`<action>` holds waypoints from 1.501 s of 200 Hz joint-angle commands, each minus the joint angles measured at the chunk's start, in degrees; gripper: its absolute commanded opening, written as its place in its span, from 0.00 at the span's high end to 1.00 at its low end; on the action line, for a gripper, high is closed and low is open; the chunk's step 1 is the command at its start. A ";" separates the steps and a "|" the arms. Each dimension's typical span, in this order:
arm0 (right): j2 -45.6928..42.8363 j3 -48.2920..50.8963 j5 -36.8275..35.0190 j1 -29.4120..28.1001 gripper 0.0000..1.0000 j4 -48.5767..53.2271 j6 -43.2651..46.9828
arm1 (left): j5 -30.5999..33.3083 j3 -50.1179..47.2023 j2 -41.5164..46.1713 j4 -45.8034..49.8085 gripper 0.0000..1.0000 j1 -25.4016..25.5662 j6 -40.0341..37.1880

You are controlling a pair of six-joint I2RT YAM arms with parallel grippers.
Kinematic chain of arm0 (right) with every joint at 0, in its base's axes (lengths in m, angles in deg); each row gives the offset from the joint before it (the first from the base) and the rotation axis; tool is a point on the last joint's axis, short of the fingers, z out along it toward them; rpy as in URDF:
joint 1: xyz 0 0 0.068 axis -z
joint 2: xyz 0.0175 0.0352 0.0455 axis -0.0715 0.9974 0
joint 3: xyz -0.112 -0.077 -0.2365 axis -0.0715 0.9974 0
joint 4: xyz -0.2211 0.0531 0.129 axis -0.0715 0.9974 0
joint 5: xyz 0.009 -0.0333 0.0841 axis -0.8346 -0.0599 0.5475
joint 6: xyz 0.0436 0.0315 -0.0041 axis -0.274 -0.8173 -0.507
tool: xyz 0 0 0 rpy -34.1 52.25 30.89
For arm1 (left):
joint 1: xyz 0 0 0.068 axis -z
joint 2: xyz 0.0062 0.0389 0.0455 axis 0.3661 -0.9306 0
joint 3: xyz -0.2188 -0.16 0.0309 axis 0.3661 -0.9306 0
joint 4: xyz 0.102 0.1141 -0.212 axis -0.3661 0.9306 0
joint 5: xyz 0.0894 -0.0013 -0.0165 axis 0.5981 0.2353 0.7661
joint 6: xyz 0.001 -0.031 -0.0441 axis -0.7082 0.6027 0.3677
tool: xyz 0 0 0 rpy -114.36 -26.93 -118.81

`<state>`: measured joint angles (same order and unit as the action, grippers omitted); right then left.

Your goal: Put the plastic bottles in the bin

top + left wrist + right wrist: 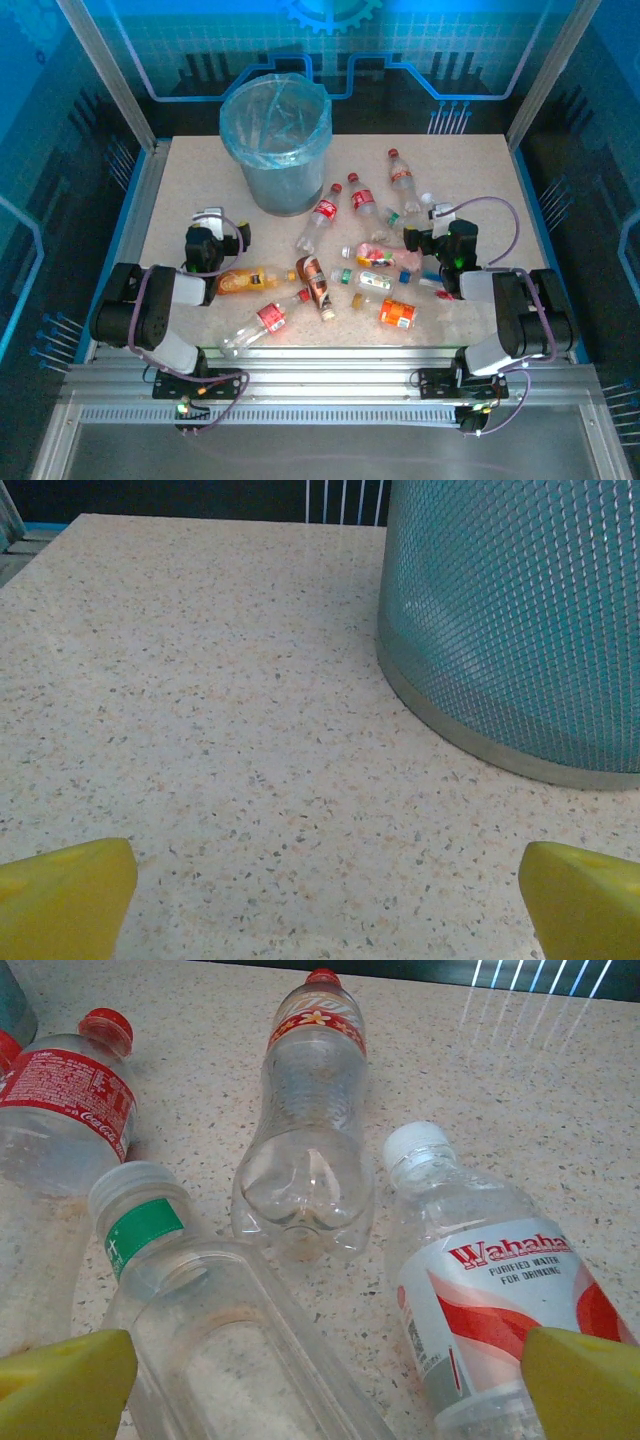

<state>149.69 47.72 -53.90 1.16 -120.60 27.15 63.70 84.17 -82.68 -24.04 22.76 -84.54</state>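
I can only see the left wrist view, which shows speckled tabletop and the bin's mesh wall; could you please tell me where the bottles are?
Observer: The plastic bottles lie scattered on the table to the right of the bin, mostly between the two arms.
Operator: Thank you. Which one lies closest to my left end effector?
Observer: A bottle of orange drink, on its side beside that arm's wrist, on its right.
Operator: And how does the right end effector stand?
Observer: It is open and aimed at a clear green-labelled bottle, with a Wahaha bottle lying beside that one.
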 commanded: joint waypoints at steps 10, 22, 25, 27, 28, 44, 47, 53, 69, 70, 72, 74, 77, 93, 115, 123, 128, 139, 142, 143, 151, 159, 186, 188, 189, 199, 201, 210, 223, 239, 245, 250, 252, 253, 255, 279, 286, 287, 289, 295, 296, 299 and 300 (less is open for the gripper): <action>0.07 -0.93 0.53 0.65 0.00 -0.87 0.02 | 1.41 -1.98 0.21 -5.64 0.01 -0.31 0.74; 0.11 -0.91 0.61 0.71 0.00 -0.94 -0.02 | 0.20 -1.41 0.36 -4.69 0.02 -0.31 0.22; 0.01 -0.88 0.67 0.75 0.00 -0.96 0.03 | -0.10 -1.28 0.56 -4.37 0.02 -0.36 0.10; -0.01 -0.87 0.75 0.81 0.01 -0.98 0.03 | -0.15 -1.15 0.73 -4.05 0.02 -0.32 0.10; -0.01 -0.90 0.80 0.82 0.01 -0.92 0.03 | -0.20 -1.14 0.86 -3.88 0.02 -0.32 0.10; -1.31 -2.96 0.56 0.90 0.04 3.82 -0.07 | 0.36 0.06 4.21 1.57 0.03 -0.31 0.34; -1.64 -3.61 0.50 0.92 0.05 5.23 -0.22 | 0.57 0.40 5.00 2.95 0.03 -0.31 0.40; -2.37 -4.94 0.15 0.79 0.07 8.17 -0.37 | 0.76 1.04 6.73 5.51 0.03 -0.31 0.61; -3.77 -8.48 -0.74 0.17 0.11 15.76 -0.17 | 0.05 2.83 10.57 11.79 0.02 -0.32 0.39; -3.87 -8.62 -0.78 0.15 0.11 16.15 -0.11 | -0.06 2.91 10.74 12.08 0.02 -0.36 0.37; -4.10 -8.89 -0.93 0.02 0.11 16.66 -0.09 | -0.14 3.13 11.10 12.63 0.02 -0.32 0.34; -4.31 -9.10 -1.10 -0.23 0.11 17.13 0.00 | -0.22 3.31 11.45 13.25 0.03 -0.25 0.29; -4.59 -9.30 -1.29 -0.49 0.11 17.75 0.13 | -0.35 3.55 11.99 14.05 0.03 -0.23 0.20; -6.97 -9.93 -4.30 -2.08 0.13 20.00 0.63 | 0.30 5.70 15.34 20.25 0.03 -0.18 1.49; -9.36 -13.62 -5.68 -2.59 0.13 26.01 -1.91 | 0.58 10.45 19.90 31.41 0.05 -0.14 4.24; -9.29 -16.32 -5.79 -2.64 0.13 31.37 -3.15 | 0.65 12.73 21.42 36.15 0.06 -0.05 5.48; -8.89 -18.43 -5.79 -2.69 0.13 34.12 -3.88 | 0.55 14.19 22.35 39.06 0.06 -0.05 6.24; -7.43 -23.49 -5.41 -2.86 0.13 40.82 -5.26 | 0.47 17.31 24.27 45.05 0.08 0.06 8.11; -6.93 -25.02 -5.27 -2.88 0.13 42.70 -5.58 | 0.42 17.98 24.80 46.87 0.08 0.10 8.67; -6.86 -25.50 -5.25 -2.92 0.13 43.24 -5.72 | 0.44 18.22 24.94 47.42 0.08 0.11 8.78; -4.99 -30.09 -4.68 -2.96 0.13 47.87 -6.57 | 0.37 20.67 26.15 51.54 0.09 0.16 9.97; -3.37 -34.03 -3.86 -3.06 0.12 52.08 -7.18 | 0.15 22.83 27.13 55.15 0.10 0.38 10.83; 3.38 -45.38 -1.13 -3.27 0.12 62.19 -9.18 | -2.12 30.53 29.61 66.87 0.12 1.30 13.73; 3.76 -46.01 -0.97 -3.25 0.12 62.51 -9.26 | -2.30 31.15 29.76 67.68 0.12 1.45 13.90; 3.93 -46.28 -0.99 -3.23 0.12 62.72 -9.36 | -2.46 31.49 29.75 68.07 0.12 1.49 13.99; 5.61 -48.39 -0.69 -3.54 0.13 63.69 -9.81 | -3.31 34.36 29.75 71.49 0.12 2.32 14.60; 5.94 -48.83 -0.58 -3.60 0.14 63.83 -9.81 | -3.54 34.85 29.67 72.11 0.12 2.54 14.60; 7.52 -50.63 -0.72 -3.90 0.14 64.37 -10.06 | -4.32 37.28 29.27 74.39 0.12 3.76 14.31; 10.87 -54.00 -0.32 -4.04 0.14 66.33 -10.46 | -4.91 40.68 28.26 77.14 0.12 5.84 13.16; 15.75 -59.19 0.55 -4.13 0.14 70.33 -10.48 | -5.16 44.92 26.29 80.18 0.13 8.48 11.38; 17.49 -61.28 1.07 -4.17 0.14 71.75 -10.18 | -5.47 46.48 25.35 81.17 0.13 9.38 10.76; 19.04 -62.73 1.37 -4.18 0.14 72.90 -9.87 | -5.85 47.75 24.56 81.94 0.13 10.04 10.27; 19.62 -63.44 1.48 -4.18 0.14 73.29 -9.84 | -5.91 48.22 24.31 82.19 0.13 10.23 10.22; 19.91 -63.70 1.60 -4.22 0.14 73.48 -9.83 | -6.03 48.46 24.12 82.31 0.13 10.28 10.21; 20.30 -64.26 1.69 -4.26 0.14 73.88 -9.77 | -6.11 48.86 23.84 82.57 0.13 10.40 10.08; 25.77 -69.37 2.41 -4.19 0.14 76.72 -9.55 | -9.34 53.66 20.85 84.17 0.13 12.06 9.60; 27.01 -70.50 2.41 -4.25 0.14 77.10 -9.59 | -10.42 55.00 20.12 84.36 0.13 12.49 9.27; 27.21 -70.69 2.42 -4.26 0.14 77.14 -9.57 | -10.52 55.19 19.96 84.36 0.13 12.55 9.21; 27.62 -71.00 2.42 -4.31 0.14 77.23 -9.53 | -10.82 55.55 19.68 84.47 0.13 12.66 9.14; 28.79 -72.09 2.46 -4.28 0.14 77.75 -9.52 | -11.84 56.71 18.99 84.53 0.13 12.95 8.73; 29.02 -72.28 2.40 -4.27 0.14 77.77 -9.44 | -11.98 56.92 18.82 84.53 0.13 13.00 8.68; 29.64 -72.87 2.35 -4.30 0.14 78.04 -9.38 | -12.53 57.57 18.37 84.63 0.13 13.04 8.49; 29.84 -73.07 2.34 -4.28 0.14 78.14 -9.33 | -12.67 57.79 18.25 84.72 0.13 13.09 8.42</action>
<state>175.83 -20.54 -53.03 -2.38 -47.82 18.06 56.33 136.96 -62.00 56.89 34.71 -74.02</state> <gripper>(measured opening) 0.858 0.872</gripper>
